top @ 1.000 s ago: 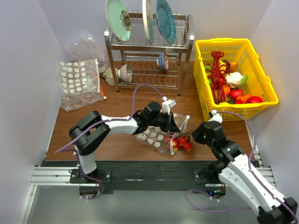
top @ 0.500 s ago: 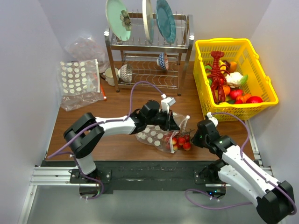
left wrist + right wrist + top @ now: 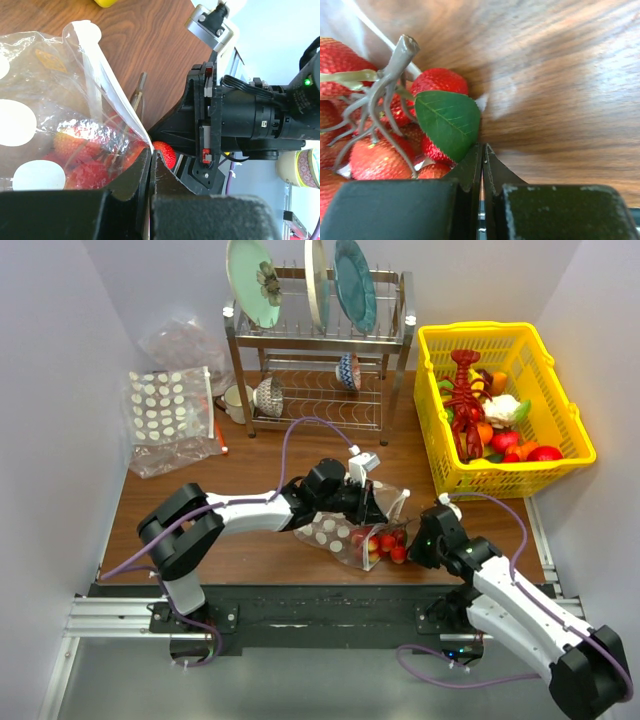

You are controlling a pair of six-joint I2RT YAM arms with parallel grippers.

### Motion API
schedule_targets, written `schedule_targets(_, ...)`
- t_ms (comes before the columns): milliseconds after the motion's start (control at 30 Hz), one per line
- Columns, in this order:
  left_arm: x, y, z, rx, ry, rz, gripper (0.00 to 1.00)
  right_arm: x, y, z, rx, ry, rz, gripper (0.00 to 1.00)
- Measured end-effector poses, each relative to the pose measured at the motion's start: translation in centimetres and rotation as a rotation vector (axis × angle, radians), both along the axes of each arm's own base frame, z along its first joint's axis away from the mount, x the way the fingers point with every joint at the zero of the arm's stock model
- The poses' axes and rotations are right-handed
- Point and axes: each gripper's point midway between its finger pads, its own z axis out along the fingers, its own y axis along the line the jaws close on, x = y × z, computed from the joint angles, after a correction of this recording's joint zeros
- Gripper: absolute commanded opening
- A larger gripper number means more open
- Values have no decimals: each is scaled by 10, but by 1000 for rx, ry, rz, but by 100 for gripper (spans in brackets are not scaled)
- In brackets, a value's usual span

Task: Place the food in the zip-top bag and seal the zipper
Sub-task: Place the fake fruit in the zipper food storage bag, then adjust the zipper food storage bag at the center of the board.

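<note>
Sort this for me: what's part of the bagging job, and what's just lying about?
Job: zip-top bag, strawberry bunch partly in it, left claw pinching its edge, right claw, yellow basket of toy food.
Lying about: dish rack, plates, dotted pack, wrinkly sack, mug.

no legible text, no readable labels

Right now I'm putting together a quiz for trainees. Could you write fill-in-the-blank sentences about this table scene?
1. The red fruits inside the zip-top bag are ___.
2. The left gripper pinches the bag's edge with its jaws ___.
3. The lobster lies in a basket whose colour is ___.
Missing words: strawberries; shut; yellow.
</note>
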Motion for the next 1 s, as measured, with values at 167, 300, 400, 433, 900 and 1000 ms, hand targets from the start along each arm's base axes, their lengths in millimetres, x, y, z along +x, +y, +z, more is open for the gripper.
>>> schedule_targets(167,0,0,0,1,-2,1,0,3,9,-3,45,-3,2,91)
schedule_targets(300,0,0,-1,3,-1,0,0,21,42,20,204,-105,64,98)
schedule_targets(400,1,1,-2,9,-5,4,0,21,44,27,239,-144,76,88)
schedule_targets(433,0,0,-2,9,-5,1,0,21,44,29,245,-157,78,84)
schedule_targets(900,-5,0,-5,22,-6,-11,0,18,24,11,124,-121,41,56)
schedule_targets(1000,-6,1,-6,29,-1,-11,0,27,27,18,143,-192,49,53)
